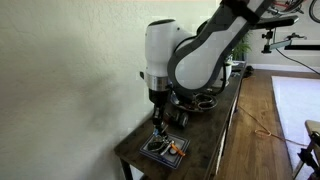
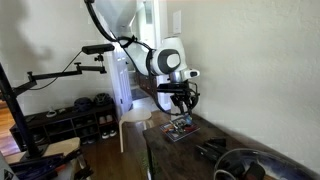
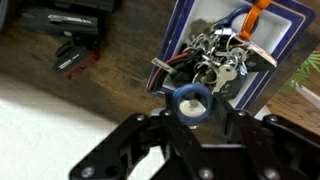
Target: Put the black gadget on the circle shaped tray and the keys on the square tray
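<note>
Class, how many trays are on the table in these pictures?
2. The square tray lies under the gripper at the end of the table; the circle shaped tray sits further along it. Others may be hidden behind the arm.

No legible text or labels anywhere.

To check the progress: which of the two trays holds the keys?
The square tray, blue-rimmed, directly under the pincer; the keys rest on it. The round dark tray stands apart.
</note>
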Controlling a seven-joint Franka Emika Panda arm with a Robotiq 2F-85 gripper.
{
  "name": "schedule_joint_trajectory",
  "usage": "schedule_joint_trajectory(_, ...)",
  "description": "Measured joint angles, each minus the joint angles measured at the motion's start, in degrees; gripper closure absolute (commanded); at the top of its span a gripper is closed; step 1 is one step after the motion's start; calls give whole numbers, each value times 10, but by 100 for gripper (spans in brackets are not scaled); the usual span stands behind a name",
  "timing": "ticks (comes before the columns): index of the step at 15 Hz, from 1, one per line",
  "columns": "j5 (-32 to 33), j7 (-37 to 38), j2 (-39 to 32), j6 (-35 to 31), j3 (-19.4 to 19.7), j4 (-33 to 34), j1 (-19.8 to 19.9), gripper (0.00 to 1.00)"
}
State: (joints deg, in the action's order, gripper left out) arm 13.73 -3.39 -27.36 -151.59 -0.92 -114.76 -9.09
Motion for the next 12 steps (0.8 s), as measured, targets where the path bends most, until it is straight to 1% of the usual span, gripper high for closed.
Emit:
schedule_joint_trajectory(4, 0, -2, -10, 0, 0, -11, 1, 84)
schedule_joint_trajectory(8, -1, -7, -35, 0, -1, -11, 1, 84)
schedule_joint_trajectory(9, -1, -8, -38, 0, -1, -11, 1, 64)
schedule_joint_trajectory(10, -1, -9, -38, 0, -2, -11, 1, 34)
schedule_joint_trajectory(11, -1, -10, -38, 0, -2, -11, 1, 33)
schedule_joint_trajectory(12, -1, -10, -38, 0, -3, -10, 1, 29)
